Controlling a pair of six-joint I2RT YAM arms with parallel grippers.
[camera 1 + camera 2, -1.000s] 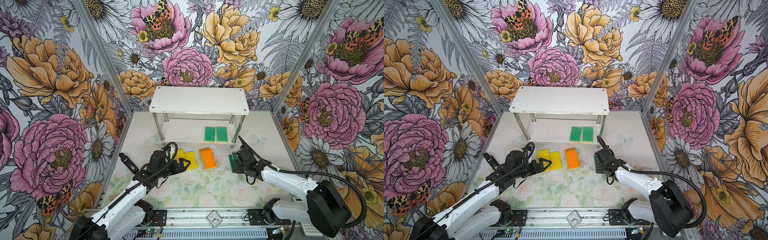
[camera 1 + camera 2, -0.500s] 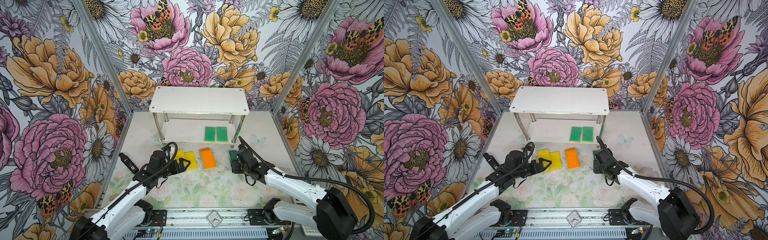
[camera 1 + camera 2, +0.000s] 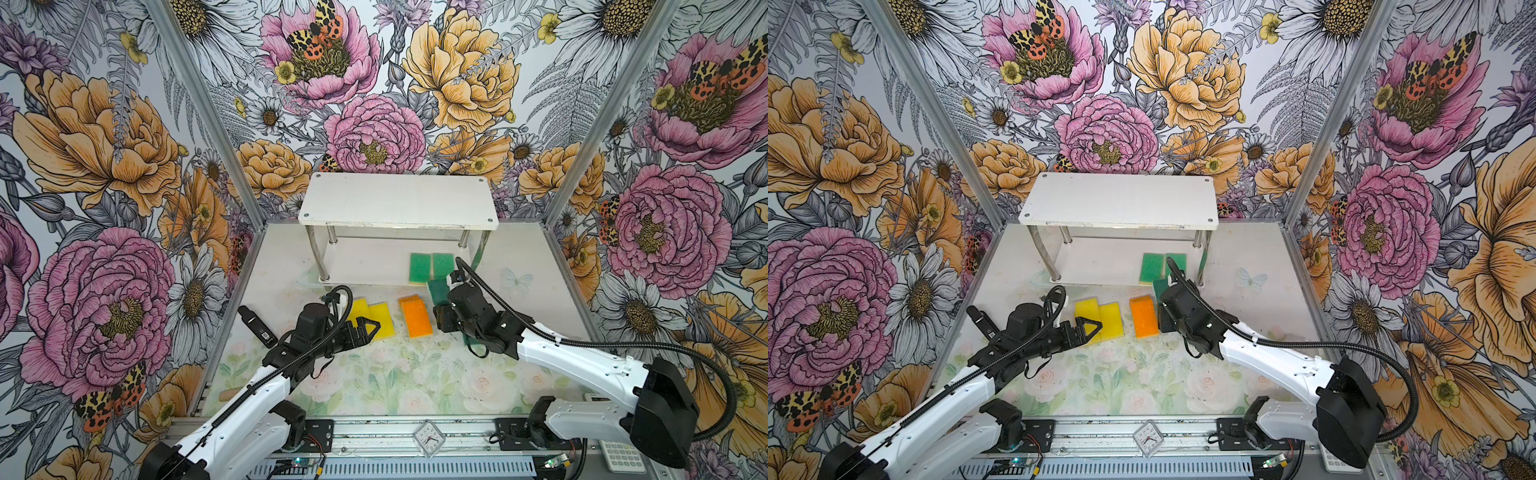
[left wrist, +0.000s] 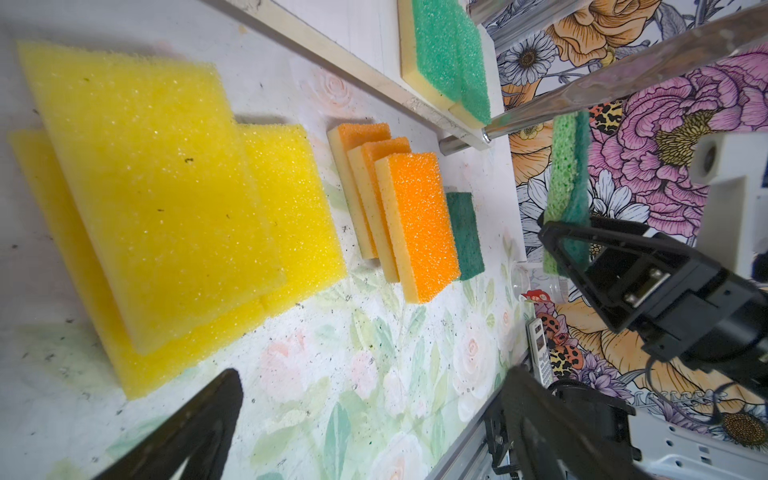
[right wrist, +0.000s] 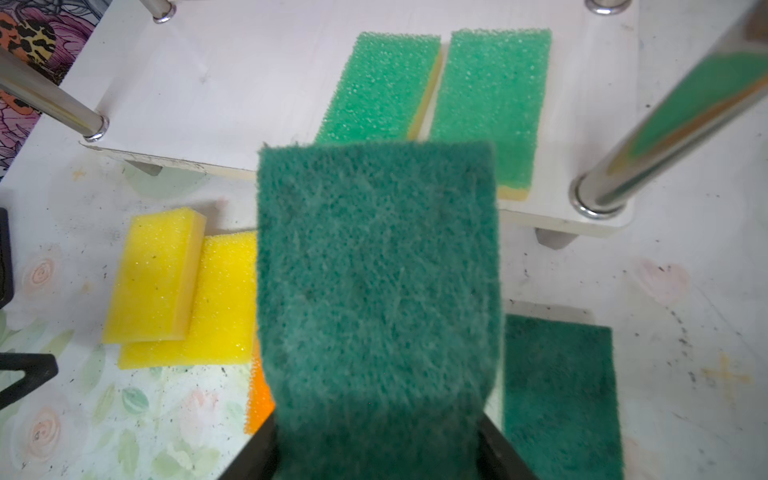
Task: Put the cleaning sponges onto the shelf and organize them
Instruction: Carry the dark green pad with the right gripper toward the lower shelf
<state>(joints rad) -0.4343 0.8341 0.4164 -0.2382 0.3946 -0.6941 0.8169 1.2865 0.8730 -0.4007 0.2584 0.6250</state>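
The shelf (image 3: pixel 399 199) stands at the back, with two light green cleaning sponges (image 3: pixel 430 267) side by side on its lower board (image 5: pixel 208 83). My right gripper (image 5: pixel 376 436) is shut on a dark green sponge (image 5: pixel 376 291) and holds it just in front of the lower board's edge. A second dark green sponge (image 5: pixel 559 395) lies flat on the table beside it. Overlapping yellow sponges (image 3: pixel 372 318) and a fanned orange stack (image 3: pixel 415 316) lie on the table. My left gripper (image 3: pixel 368 328) hangs open by the yellow sponges, holding nothing.
The shelf's chrome front leg (image 5: pixel 598 195) stands close to the right of the held sponge. A black stick-shaped device (image 3: pixel 257 326) lies at the table's left. A small clock (image 3: pixel 429 437) and a keypad (image 3: pixel 621 455) sit at the front rail.
My right gripper has carried the dark green sponge leftward and toward the shelf's lower board. The left arm has not moved.
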